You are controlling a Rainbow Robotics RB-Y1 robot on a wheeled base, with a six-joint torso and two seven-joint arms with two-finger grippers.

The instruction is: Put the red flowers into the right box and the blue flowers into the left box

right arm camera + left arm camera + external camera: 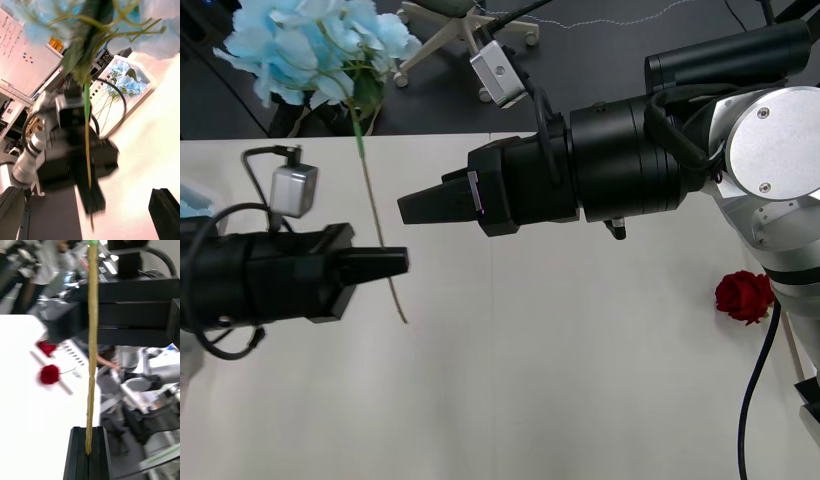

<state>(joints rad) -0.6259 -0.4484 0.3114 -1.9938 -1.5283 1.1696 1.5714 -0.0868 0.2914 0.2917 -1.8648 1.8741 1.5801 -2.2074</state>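
Observation:
A blue flower (pixel 310 45) with a long stem (pixel 375 215) hangs upright over the table's far left. My left gripper (pixel 395 262) is shut on the stem low down; in the left wrist view the black fingers (pixel 80 453) pinch the stem (pixel 92 352). My right gripper (pixel 408 208) points left, its tip just right of the stem and above the left gripper. In the right wrist view its fingers (pixel 165 212) stand open, and the stem (pixel 87 135) and left gripper (pixel 86 168) lie ahead. A red rose (pixel 745 295) lies on the table at the right.
A white basket (pixel 148 84) holding blue flowers (pixel 127 80) stands beyond the left arm; its edge (pixel 188 200) shows at the front view's left. One red rose lies on the table and another in a white basket in the left wrist view. A chair base (pixel 470 25) stands behind the table.

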